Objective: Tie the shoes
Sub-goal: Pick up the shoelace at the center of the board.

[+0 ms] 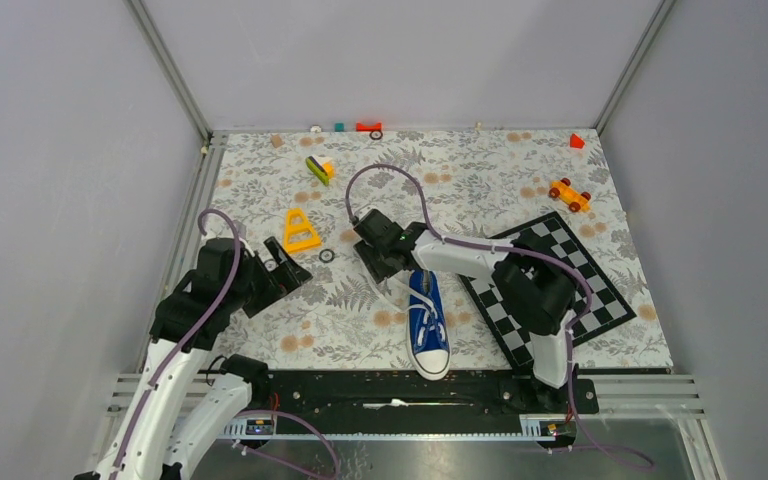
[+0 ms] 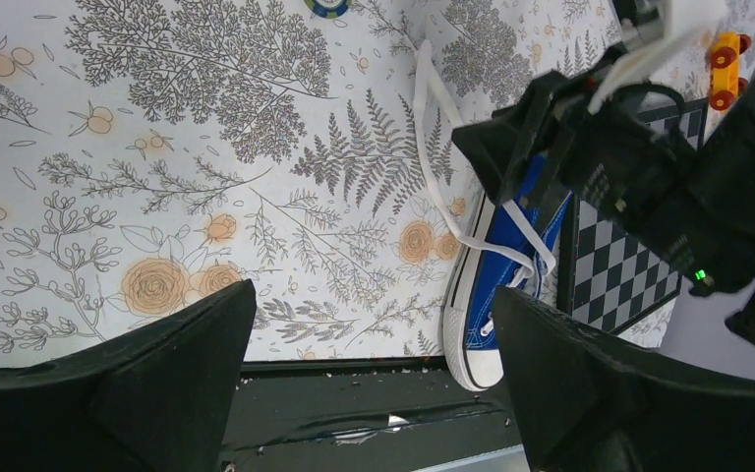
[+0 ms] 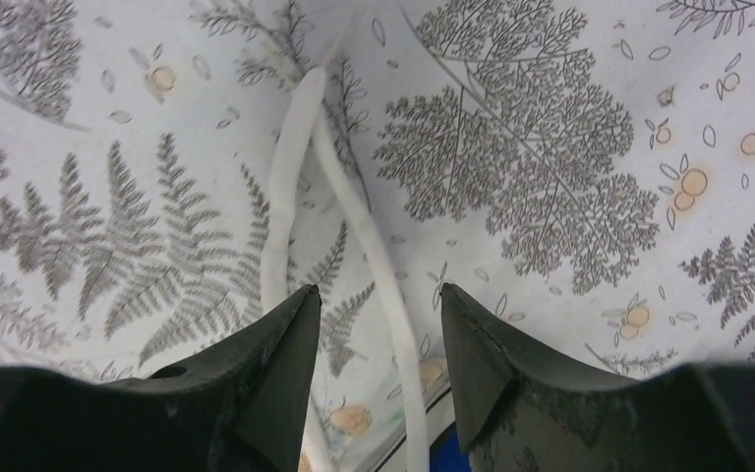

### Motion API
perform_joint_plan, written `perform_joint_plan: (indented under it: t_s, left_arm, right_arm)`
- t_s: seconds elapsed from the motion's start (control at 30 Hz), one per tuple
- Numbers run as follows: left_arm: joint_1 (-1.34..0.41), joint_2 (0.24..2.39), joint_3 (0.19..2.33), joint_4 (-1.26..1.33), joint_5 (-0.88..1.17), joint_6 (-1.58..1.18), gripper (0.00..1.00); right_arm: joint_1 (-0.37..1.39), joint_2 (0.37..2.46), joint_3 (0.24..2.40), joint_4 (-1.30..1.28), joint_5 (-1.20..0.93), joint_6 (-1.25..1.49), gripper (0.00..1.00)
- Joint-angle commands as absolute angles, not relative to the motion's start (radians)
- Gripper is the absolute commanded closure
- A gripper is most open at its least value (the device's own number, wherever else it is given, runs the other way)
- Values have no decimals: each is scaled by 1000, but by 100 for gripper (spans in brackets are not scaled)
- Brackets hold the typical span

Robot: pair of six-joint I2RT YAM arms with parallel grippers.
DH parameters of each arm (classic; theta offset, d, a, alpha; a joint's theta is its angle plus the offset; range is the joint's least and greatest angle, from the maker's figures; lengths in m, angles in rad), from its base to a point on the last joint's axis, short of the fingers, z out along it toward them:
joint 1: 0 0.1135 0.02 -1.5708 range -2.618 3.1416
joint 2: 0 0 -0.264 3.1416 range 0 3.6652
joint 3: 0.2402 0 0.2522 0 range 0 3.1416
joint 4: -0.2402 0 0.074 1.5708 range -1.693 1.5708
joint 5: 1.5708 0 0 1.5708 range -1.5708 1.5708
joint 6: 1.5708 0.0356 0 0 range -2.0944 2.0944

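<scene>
The shoe (image 1: 428,325) is a small blue sneaker with a white sole. It lies on the flowered tabletop with its toe cap toward the near edge, also seen in the left wrist view (image 2: 480,324). Its long white laces (image 2: 431,167) trail away from the heel end over the table. My right gripper (image 1: 378,268) hovers just beyond the heel. In its own view the right gripper (image 3: 380,295) is open, with one lace (image 3: 378,256) running between the jaws, unclamped. A second lace (image 3: 280,197) passes behind the left finger. My left gripper (image 2: 374,295) stands wide open, left of the shoe, holding nothing.
A black-and-white chequered mat (image 1: 560,290) lies right of the shoe under the right arm. Small toys are scattered: a yellow triangle (image 1: 300,230), a black ring (image 1: 327,256), an orange car (image 1: 569,194), a green-yellow piece (image 1: 319,168). A black rail (image 1: 410,390) borders the near edge.
</scene>
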State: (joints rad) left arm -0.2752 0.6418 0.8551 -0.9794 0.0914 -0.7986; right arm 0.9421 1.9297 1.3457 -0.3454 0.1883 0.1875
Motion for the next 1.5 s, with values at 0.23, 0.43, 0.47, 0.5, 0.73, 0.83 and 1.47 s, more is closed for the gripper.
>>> perform_joint_plan:
  t_s: [0.23,0.43,0.47,0.5,0.73,0.83,1.47]
  left_arm:
    - [-269,596,838,-956,125,-800,1]
    - [-269,616,840,-946,126,-793,1]
    - [-269,621,837,-939,130,-792,1]
    - [-270,624,833,-931,135,-791,1]
    - [-331,675,721,-723,245,-824,5]
    - [-417,733,689,-650,208,-881,8]
    - [-753,1427,889,-473,-183,-1135,39]
  right_arm:
    - [905,2120,1490,-402,145,202,50]
    - [907,2094,1476,-406,129,215,100]
    - [907,2069,1465,-405,133,218,100]
    - [907,2037,1454,-406,141,220,100]
    - [853,1704,1310,-405,200,277,100]
    - [810,1520,1198,-375,214,301,100]
    - [765,814,677,-450,491,509,100]
